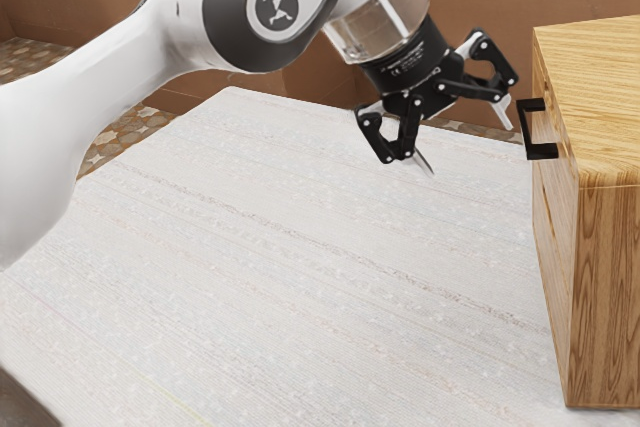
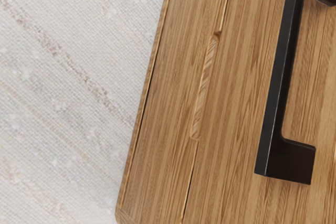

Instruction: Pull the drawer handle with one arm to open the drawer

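Observation:
A wooden cabinet stands at the exterior view's right on the white table. A black bar handle juts from the top of its front face. My black gripper hangs open just to the left of the handle, a short gap away, with its fingers spread and nothing between them. In the wrist view the cabinet's wooden front shows its drawer seams, and the black handle runs along it, close to the camera.
The white textured table spreads wide under and to the left of the arm. Brown walls and a patterned floor lie behind it.

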{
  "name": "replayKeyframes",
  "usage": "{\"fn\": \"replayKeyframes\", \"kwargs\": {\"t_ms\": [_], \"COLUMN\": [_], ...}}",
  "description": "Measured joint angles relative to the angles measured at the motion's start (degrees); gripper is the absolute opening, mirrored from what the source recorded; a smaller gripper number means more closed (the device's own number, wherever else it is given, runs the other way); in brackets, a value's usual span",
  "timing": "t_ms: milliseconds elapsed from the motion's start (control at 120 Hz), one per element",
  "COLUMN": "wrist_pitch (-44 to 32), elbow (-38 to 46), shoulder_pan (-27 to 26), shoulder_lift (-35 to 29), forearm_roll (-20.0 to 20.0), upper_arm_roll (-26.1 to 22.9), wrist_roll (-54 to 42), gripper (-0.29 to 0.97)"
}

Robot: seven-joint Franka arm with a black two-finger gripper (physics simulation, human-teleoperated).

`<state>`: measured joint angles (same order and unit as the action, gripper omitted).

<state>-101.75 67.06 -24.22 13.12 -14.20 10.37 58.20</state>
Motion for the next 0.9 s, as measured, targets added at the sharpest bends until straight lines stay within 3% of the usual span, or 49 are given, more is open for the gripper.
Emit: {"fn": "replayKeyframes", "kwargs": {"t_ms": [358,900], "wrist_pitch": [-2.55,-6.15], "elbow": [-4.56,-7.77], "shoulder_pan": [2.12,7.24], "shoulder_lift": [6.31,10.24], "forearm_roll": [0.46,0.33], "upper_arm_roll": [-1.28,-4.88], "wrist_roll": [-1.11,-3.02], "gripper": [0.66,0.66]}}
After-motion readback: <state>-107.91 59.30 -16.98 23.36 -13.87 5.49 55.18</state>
